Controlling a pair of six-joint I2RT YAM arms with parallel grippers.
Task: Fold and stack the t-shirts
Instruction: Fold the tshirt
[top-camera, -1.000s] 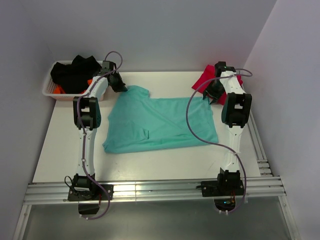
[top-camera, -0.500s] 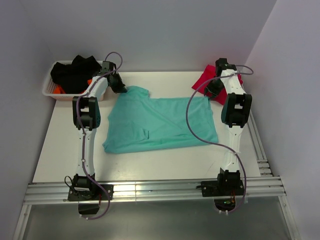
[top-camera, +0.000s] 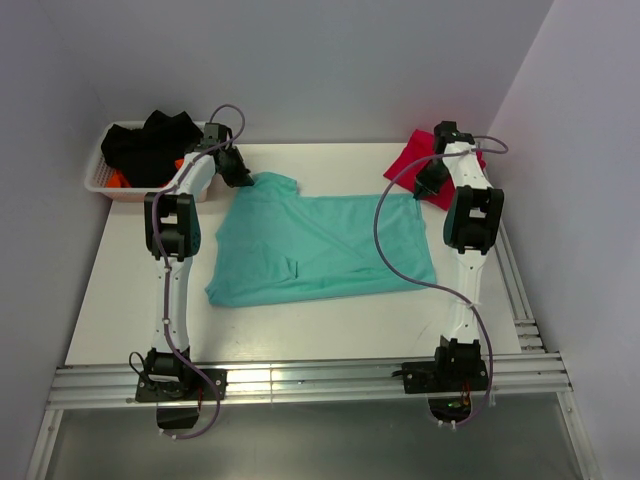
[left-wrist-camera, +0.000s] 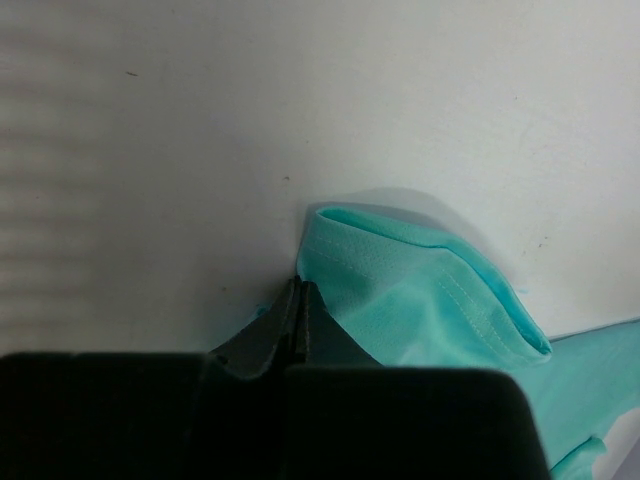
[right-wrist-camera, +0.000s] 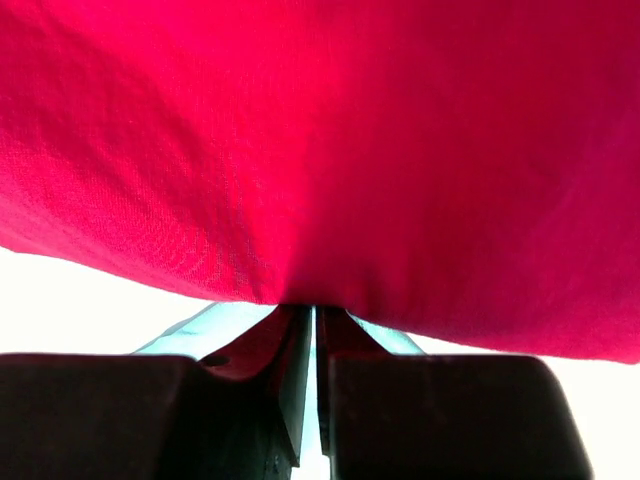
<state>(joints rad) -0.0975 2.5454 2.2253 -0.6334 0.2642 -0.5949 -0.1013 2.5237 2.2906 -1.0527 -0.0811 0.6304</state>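
Top external view: teal t-shirt (top-camera: 320, 250) lies spread flat at mid-bench, one sleeve reaching toward the far left. Red t-shirt (top-camera: 408, 158) lies folded at the far right corner, just beyond the teal one. Left gripper (left-wrist-camera: 299, 300): jaws together, pinched on the teal sleeve's hem. Right gripper (right-wrist-camera: 314, 312): jaws all but together, closing on the teal shirt's far right corner, beside the red shirt's near edge; teal cloth shows beneath. White basket (top-camera: 95, 183) stands at the far left corner of the bench (top-camera: 130, 300), holding black clothing (top-camera: 150, 140) and an orange item (top-camera: 118, 180). Against one second earlier: right gripper has stayed at the teal shirt's far right corner and its jaws have closed; teal shirt and left arm unchanged
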